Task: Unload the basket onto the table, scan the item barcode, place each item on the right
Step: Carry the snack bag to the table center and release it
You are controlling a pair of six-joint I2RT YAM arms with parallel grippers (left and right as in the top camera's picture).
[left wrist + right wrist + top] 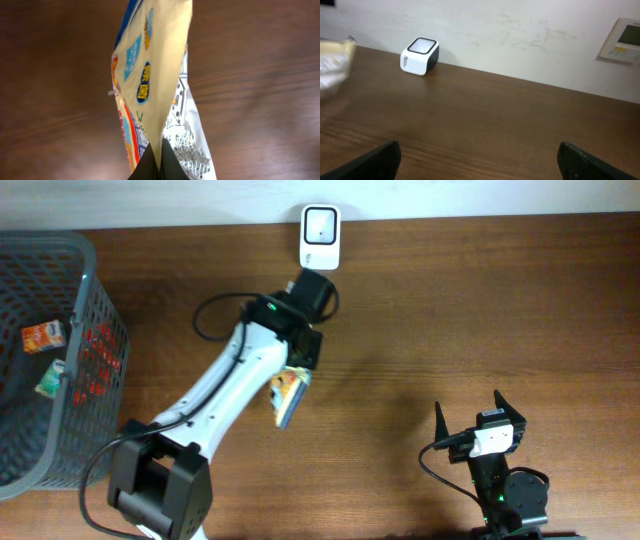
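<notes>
My left gripper (297, 372) is shut on the item, a flat cream, orange and blue snack packet (288, 394) that hangs above the middle of the table. In the left wrist view the black fingertips (150, 167) pinch the packet (150, 75) by its edge; printed text covers its white side. The white scanner (321, 237) stands at the far edge of the table, beyond the left wrist. In the right wrist view the scanner (420, 55) sits by the wall left of centre. My right gripper (478, 412) stands open and empty near the front right, its fingertips (380, 160) spread wide.
A dark mesh basket (85, 270) at the left edge holds several small packets (43, 336). A black cable (215, 310) loops beside the left arm. A wall panel (622, 39) shows at the right of the right wrist view.
</notes>
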